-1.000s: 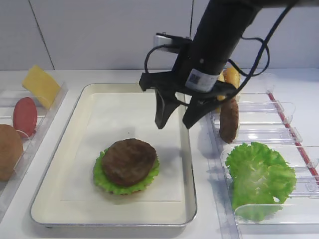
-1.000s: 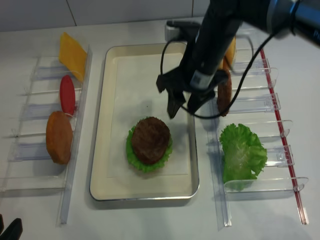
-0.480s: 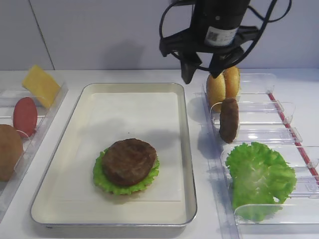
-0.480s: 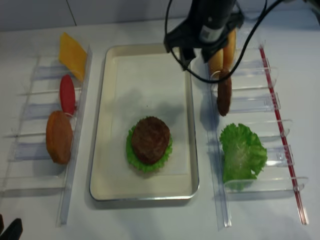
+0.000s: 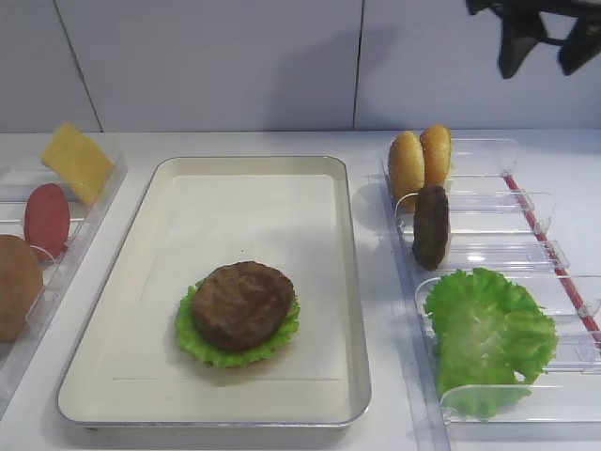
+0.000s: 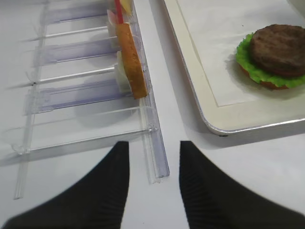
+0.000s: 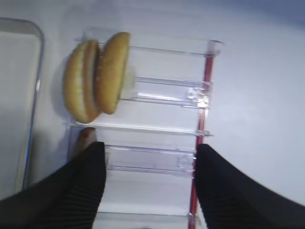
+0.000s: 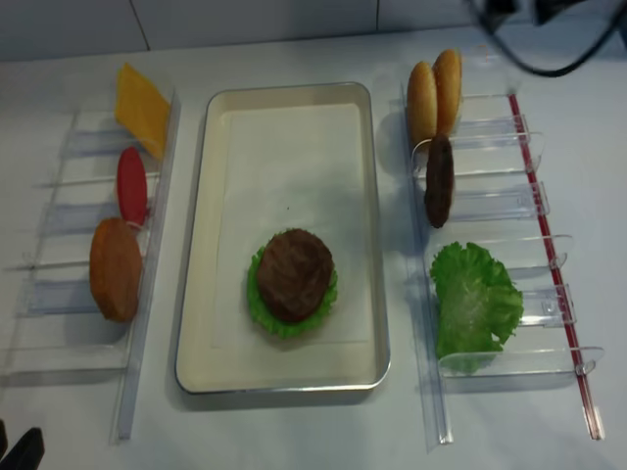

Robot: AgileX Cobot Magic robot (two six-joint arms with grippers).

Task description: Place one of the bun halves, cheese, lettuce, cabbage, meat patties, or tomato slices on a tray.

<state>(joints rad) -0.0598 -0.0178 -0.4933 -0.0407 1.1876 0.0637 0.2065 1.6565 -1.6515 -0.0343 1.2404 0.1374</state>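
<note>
The silver tray (image 5: 349, 282) (image 8: 201, 245) holds a meat patty (image 5: 242, 303) (image 8: 294, 272) (image 6: 279, 43) lying on a frilly lettuce leaf (image 5: 192, 343) (image 6: 245, 55). Two bun halves (image 5: 420, 162) (image 7: 97, 76) (image 8: 434, 86) stand on edge in the right rack, with a second patty (image 5: 432, 225) (image 8: 439, 181) in front of them and more lettuce (image 5: 488, 334) nearer. My right gripper (image 5: 545, 52) (image 7: 150, 157) hangs open and empty high above that rack. My left gripper (image 6: 153, 152) is open over the table by the left rack's end.
The left clear rack (image 6: 86, 90) holds a cheese slice (image 5: 75, 160) (image 8: 140, 106), a tomato slice (image 5: 47, 218) (image 8: 131, 184) and an orange-brown bread round (image 8: 116, 269) (image 6: 131, 59). A red strip (image 7: 202, 129) edges the right rack (image 5: 507, 254). White wall behind.
My right gripper rose from just above the tray and swung back right to above the right rack, still open and empty. The patty on the lettuce has not moved.
</note>
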